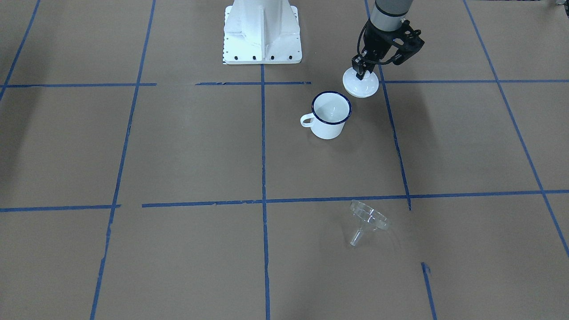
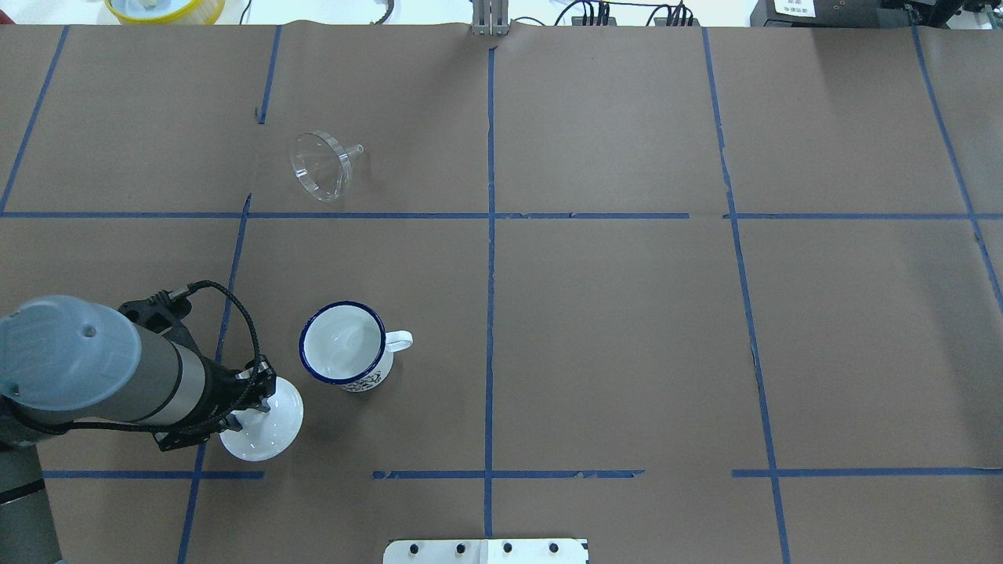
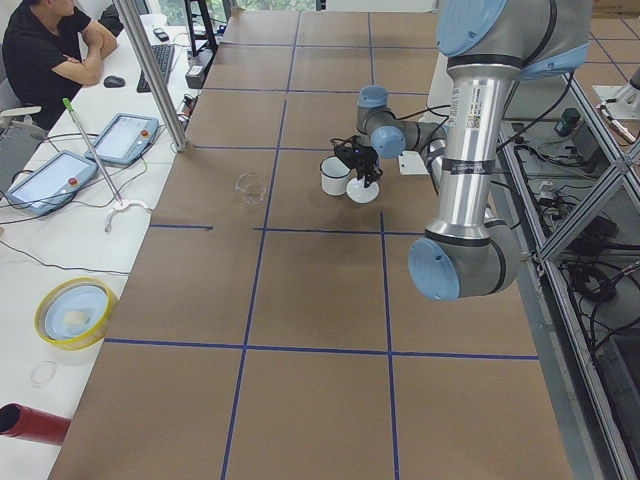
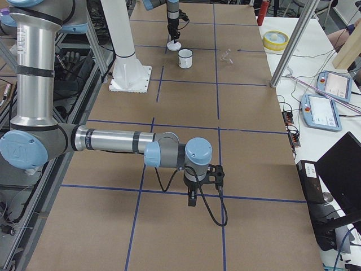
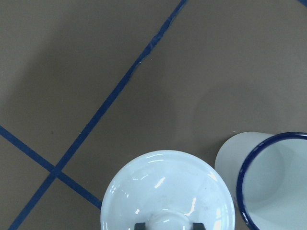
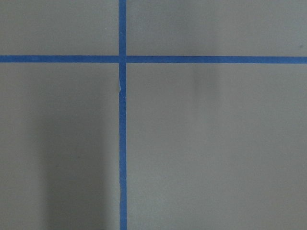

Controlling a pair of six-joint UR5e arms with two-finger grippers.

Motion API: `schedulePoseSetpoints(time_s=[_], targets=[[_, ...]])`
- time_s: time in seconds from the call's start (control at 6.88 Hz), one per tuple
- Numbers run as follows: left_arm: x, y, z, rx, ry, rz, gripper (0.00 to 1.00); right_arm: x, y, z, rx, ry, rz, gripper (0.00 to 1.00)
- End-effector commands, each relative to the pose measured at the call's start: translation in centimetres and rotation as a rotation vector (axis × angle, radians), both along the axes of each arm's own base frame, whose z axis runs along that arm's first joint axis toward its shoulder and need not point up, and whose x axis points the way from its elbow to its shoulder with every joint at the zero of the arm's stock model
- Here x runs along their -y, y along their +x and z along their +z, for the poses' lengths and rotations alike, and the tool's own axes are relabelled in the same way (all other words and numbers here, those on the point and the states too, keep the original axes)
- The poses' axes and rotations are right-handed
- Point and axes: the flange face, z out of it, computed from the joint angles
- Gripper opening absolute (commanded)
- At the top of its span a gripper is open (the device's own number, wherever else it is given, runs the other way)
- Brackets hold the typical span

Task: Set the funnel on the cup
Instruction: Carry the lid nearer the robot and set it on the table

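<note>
The clear funnel (image 1: 368, 220) lies on its side on the brown table, far from the robot; it also shows in the overhead view (image 2: 321, 164). The white cup (image 1: 329, 126) with a dark blue rim stands upright and empty (image 2: 345, 348). My left gripper (image 1: 361, 73) is shut on the knob of a round white lid (image 1: 362, 87), held low just beside the cup. In the left wrist view the fingers flank the knob above the lid (image 5: 168, 187), with the cup (image 5: 273, 182) at the right. My right gripper (image 4: 192, 199) hangs over bare table far from both; it is open and empty.
The white robot base (image 1: 262, 31) stands behind the cup. A yellow bowl (image 2: 164, 8) sits at the far table edge. Metal posts (image 3: 150, 70), teach pendants and a seated operator (image 3: 45, 50) are beyond the far edge. Blue tape lines cross the table.
</note>
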Motion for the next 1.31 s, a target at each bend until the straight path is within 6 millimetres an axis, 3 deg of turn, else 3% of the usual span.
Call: schedulePoseSetpoints(time_s=[0.0,0.15,0.87,1.02,1.16], targets=[[-0.4,3.1,4.1,-0.003,-0.009,0.017,0.0,0.0,0.0,0.0,0.0,0.0,0.0,1.0],[-0.5,2.6,5.0,0.013,-0.011,0.019,0.0,0.0,0.0,0.0,0.0,0.0,0.0,1.0],[0.7,1.7,5.0,0.025,0.025,-0.033,0.0,0.0,0.0,0.0,0.0,0.0,0.0,1.0],[0.8,1.6,5.2,0.03,0.024,-0.037,0.63,0.0,0.0,0.0,0.0,0.0,0.0,1.0],[0.9,1.6,5.2,0.032,0.024,-0.04,1.0,0.0,0.0,0.0,0.0,0.0,0.0,1.0]])
